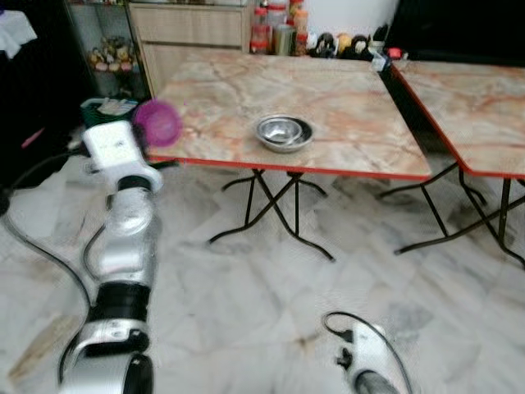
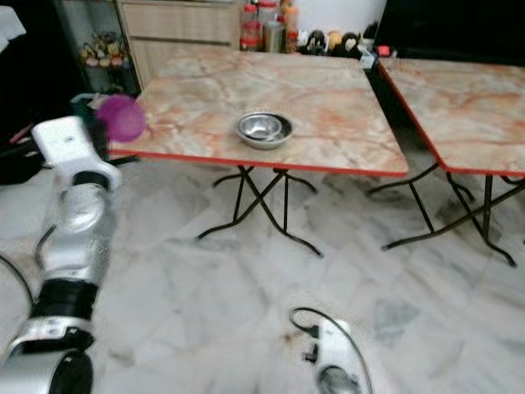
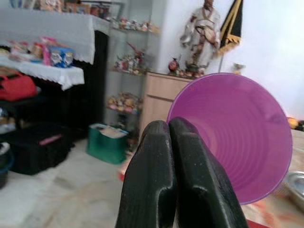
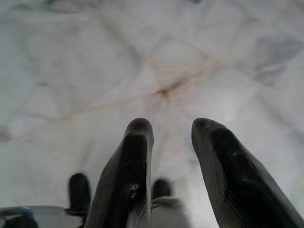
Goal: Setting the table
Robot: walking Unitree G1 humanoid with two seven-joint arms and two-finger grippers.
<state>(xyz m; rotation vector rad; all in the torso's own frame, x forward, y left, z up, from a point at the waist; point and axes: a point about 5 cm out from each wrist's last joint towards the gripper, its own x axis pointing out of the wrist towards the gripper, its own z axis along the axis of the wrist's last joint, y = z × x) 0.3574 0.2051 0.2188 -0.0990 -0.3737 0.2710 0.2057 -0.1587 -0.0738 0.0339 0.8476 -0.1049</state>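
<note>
A second table (image 1: 484, 107) stood beside the first. Jars (image 1: 275, 33) stood beside a wooden cabinet (image 1: 189, 37). A green box (image 3: 107, 142) sat on the marble floor (image 1: 271, 312).

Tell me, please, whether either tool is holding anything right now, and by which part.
The left tool holds a purple cup, pinched at its rim. The right tool hangs open over the floor and holds nothing.

two marble-topped folding desks (image 1: 344, 123) stand on a pale marble floor (image 1: 262, 304); a wooden cabinet (image 1: 193, 37) at 11 o'clock.
</note>
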